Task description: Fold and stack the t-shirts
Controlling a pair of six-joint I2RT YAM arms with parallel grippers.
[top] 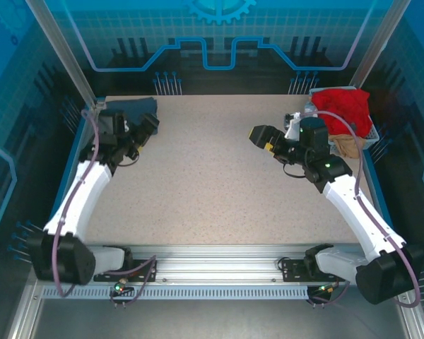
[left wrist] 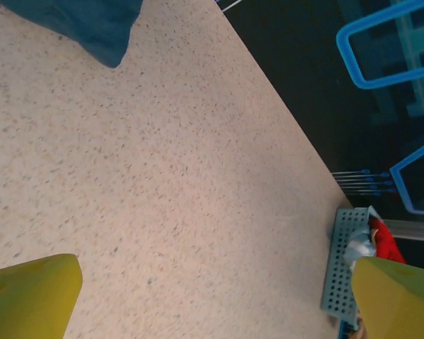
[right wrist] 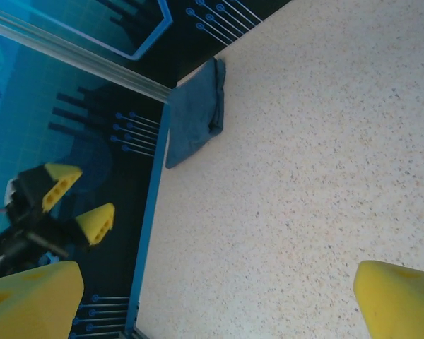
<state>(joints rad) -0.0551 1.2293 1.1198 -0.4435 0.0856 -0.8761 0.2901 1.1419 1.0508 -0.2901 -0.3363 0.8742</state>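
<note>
A dark slate-blue t-shirt (top: 136,106) lies folded in the table's far left corner, and its edge shows in the left wrist view (left wrist: 85,21) and in the right wrist view (right wrist: 194,116). My left gripper (top: 150,127) hovers just beside it, open and empty (left wrist: 215,304). A bright red t-shirt (top: 343,106) is heaped in the basket (top: 372,131) at the far right, with a tan t-shirt (top: 348,146) under it. My right gripper (top: 258,135) hangs left of the basket over bare table, open with nothing between its fingers (right wrist: 215,304).
The perforated basket wall (left wrist: 341,261) and a bit of red cloth (left wrist: 386,244) show at the left wrist view's right edge. A blue rim (right wrist: 150,226) borders the table's left side. My left gripper's yellow fingertips (right wrist: 95,222) show beyond it.
</note>
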